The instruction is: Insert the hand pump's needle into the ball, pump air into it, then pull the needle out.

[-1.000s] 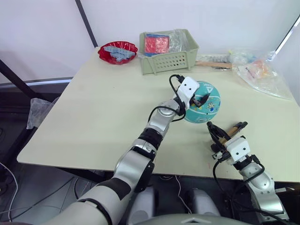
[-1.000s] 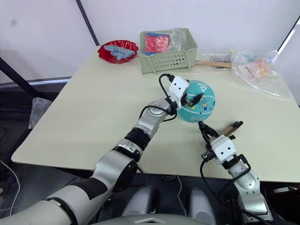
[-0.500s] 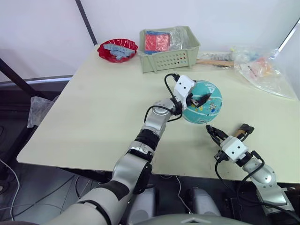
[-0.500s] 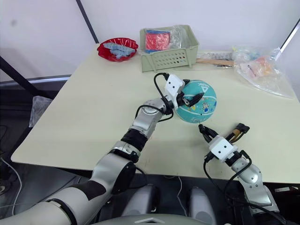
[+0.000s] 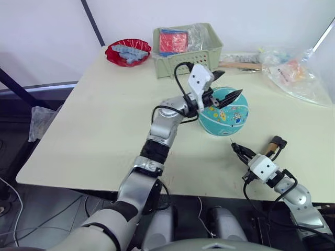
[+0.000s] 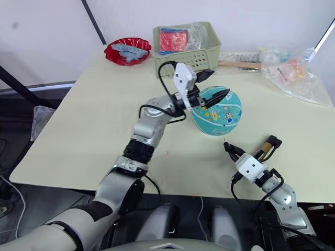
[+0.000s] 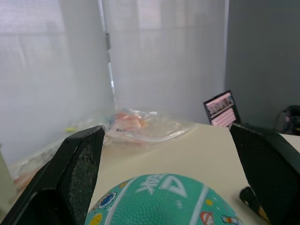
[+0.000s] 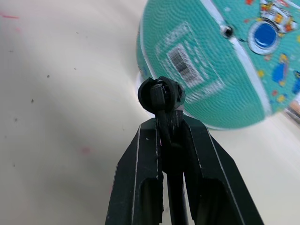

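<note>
The teal ball [image 5: 226,112] rests on the cream table right of centre. My left gripper [image 5: 223,85] hovers open over the ball's top, one finger on each side, and the ball [image 7: 159,201] shows between them in the left wrist view. Near the front edge, my right gripper [image 5: 239,151] is shut on the black fitting [image 8: 160,93] of the needle [image 5: 231,141], which points at the ball a short way off. The ball's barcode sticker [image 8: 180,58] and valve hole [image 8: 228,31] face this gripper. The bronze hand pump [image 5: 273,145] sticks up just behind my right gripper.
A green basket [image 5: 188,57] with packets stands at the back, with a red bowl [image 5: 127,52] to its left. A wooden-handled tool [image 5: 238,65] and a clear plastic bag [image 5: 293,73] lie at the back right. The table's front edge [image 5: 209,185] runs just below my right gripper.
My left gripper has lifted from the ball's left side to above its top. My right gripper has settled lower toward the front edge, still holding the needle. The camera has shifted.
</note>
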Motion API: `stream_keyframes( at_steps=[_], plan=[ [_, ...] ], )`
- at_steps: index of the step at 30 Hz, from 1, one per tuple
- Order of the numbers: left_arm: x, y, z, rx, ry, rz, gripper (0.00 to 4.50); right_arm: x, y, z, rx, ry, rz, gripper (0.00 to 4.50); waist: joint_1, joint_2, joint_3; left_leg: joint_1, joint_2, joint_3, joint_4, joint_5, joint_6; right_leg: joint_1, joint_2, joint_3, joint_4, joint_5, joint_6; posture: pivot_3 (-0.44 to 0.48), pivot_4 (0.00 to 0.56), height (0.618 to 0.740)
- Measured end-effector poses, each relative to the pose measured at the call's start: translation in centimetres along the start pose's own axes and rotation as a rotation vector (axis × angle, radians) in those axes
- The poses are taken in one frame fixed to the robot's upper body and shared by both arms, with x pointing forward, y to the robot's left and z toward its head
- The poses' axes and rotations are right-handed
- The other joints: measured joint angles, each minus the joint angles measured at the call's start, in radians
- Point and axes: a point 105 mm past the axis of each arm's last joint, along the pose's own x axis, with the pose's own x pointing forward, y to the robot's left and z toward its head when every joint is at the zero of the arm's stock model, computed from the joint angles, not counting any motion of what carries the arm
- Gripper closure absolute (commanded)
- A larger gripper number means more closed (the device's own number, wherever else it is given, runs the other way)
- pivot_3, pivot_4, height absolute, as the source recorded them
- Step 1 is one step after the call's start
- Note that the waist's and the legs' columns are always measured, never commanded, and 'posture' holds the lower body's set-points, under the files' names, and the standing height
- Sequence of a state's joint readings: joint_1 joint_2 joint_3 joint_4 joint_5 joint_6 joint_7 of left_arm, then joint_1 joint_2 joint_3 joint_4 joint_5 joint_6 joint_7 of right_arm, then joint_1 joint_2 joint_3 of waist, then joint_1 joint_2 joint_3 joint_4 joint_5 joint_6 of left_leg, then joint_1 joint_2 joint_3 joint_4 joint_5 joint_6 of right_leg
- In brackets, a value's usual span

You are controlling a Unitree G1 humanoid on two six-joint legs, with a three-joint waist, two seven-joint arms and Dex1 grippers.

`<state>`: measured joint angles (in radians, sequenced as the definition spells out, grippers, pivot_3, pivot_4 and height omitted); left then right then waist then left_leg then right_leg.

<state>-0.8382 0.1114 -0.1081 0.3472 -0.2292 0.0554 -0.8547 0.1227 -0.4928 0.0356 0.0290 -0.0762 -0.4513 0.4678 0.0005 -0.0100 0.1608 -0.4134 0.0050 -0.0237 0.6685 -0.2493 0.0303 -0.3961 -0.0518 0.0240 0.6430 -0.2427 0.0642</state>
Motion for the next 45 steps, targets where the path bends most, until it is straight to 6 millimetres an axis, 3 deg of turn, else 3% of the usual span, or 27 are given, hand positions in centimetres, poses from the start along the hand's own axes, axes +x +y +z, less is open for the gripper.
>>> stream_keyframes(
  at_steps=[8,15,18,21,27,39,40,42,45],
  plan=[
    [-7.5,-0.4,-0.5,-0.037,0.108,-0.130,0.00,-0.4,-0.8,-1.0,-0.013,0.023,-0.011,4.45,-0.010,0.001,0.001,0.000,0.001,0.000,0.001,0.000,0.000,0.000,0.000,0.000,0.001,0.000,0.000,0.000,0.150,0.735],
    [-11.1,-1.4,0.0,-0.077,0.132,-0.190,0.00,-0.6,-1.9,-1.7,-0.026,0.048,-0.048,4.45,-0.010,0.002,0.001,0.001,0.002,0.001,0.001,0.000,0.000,0.000,0.000,0.001,0.002,0.000,0.000,0.000,0.150,0.735],
    [-14.5,-2.4,-0.9,-0.127,0.202,-0.209,0.00,-0.6,-2.9,-2.4,-0.032,0.069,-0.077,4.45,-0.018,0.003,0.001,0.002,0.002,0.002,0.001,0.000,0.000,0.000,0.000,0.003,0.002,0.000,-0.001,0.000,0.150,0.735],
    [-16.5,-3.0,-1.2,-0.156,0.244,-0.214,0.00,-0.7,-4.0,-2.8,-0.039,0.086,-0.109,4.45,-0.014,0.003,0.002,0.002,0.003,0.003,0.001,0.000,0.000,0.000,-0.001,0.003,0.003,-0.001,-0.002,0.000,0.150,0.735],
    [-18.1,-3.9,-1.2,-0.175,0.271,-0.229,0.00,-0.1,-5.0,-2.9,-0.043,0.086,-0.132,4.45,-0.008,0.003,0.002,0.002,0.002,0.010,0.001,-0.001,0.001,-0.002,-0.004,0.009,0.002,0.000,0.001,0.000,0.150,0.735],
    [-19.7,-4.3,-1.6,-0.192,0.291,-0.170,0.00,-0.1,-6.0,-3.4,-0.018,0.099,-0.170,4.45,-0.017,0.002,0.002,0.005,0.002,0.044,0.001,-0.007,0.011,-0.016,-0.002,0.046,0.005,0.005,0.010,0.000,0.150,0.735],
    [-19.7,-4.3,-1.6,-0.193,0.291,-0.170,0.00,-0.1,-6.0,-3.4,-0.016,0.099,-0.170,3.65,-0.017,0.001,0.002,0.006,0.002,0.046,0.001,-0.007,0.012,-0.016,-0.002,0.048,0.005,0.005,0.011,0.000,0.150,0.735],
    [-19.7,-4.3,-1.6,-0.190,0.290,-0.169,0.00,-0.2,-6.0,-3.5,-0.005,0.104,-0.165,3.15,-0.018,-0.002,0.002,0.009,0.002,0.053,0.002,-0.009,0.014,-0.016,-0.002,0.054,0.005,0.005,0.011,0.000,0.150,0.735],
    [-19.7,-4.4,-1.6,-0.182,0.286,-0.170,0.00,-1.0,-5.9,-3.5,0.010,0.116,-0.143,1.81,-0.017,-0.002,0.002,0.011,0.003,0.058,0.002,-0.010,0.017,-0.016,-0.002,0.058,0.005,0.005,0.012,0.000,0.150,0.735]
  ],
)
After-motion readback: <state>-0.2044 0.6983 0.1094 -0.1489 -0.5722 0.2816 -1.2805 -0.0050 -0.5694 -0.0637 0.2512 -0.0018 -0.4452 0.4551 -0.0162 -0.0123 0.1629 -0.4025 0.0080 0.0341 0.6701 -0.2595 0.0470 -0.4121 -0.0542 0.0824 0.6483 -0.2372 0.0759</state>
